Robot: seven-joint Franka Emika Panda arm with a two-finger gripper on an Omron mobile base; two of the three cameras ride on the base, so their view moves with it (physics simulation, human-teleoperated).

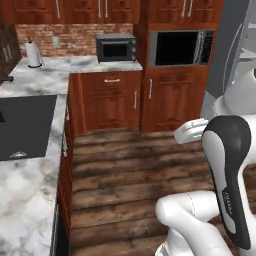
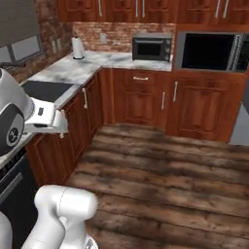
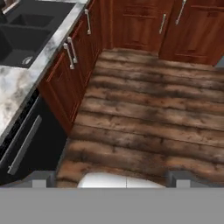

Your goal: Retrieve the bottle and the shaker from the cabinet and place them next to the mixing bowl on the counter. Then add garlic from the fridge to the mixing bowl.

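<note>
None of the task's things in reach
Gripper (image 3: 109, 177) spread, empty, aimed at floor; counter (image 3: 17, 87) lies left of fingers.

Fridge (image 1: 235, 45) cut by the right edge — sink (image 3: 19, 26) by the left.

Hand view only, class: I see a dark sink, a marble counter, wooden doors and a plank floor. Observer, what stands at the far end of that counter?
Observer: A white upright item stands in the far corner of the counter, against a brick wall.
Operator: Any appliance beside it?
Observer: Yes, a small dark microwave sits on the counter farther right.
Operator: And beyond that?
Observer: A larger dark-fronted built-in appliance is set into the tall wooden unit.
</note>
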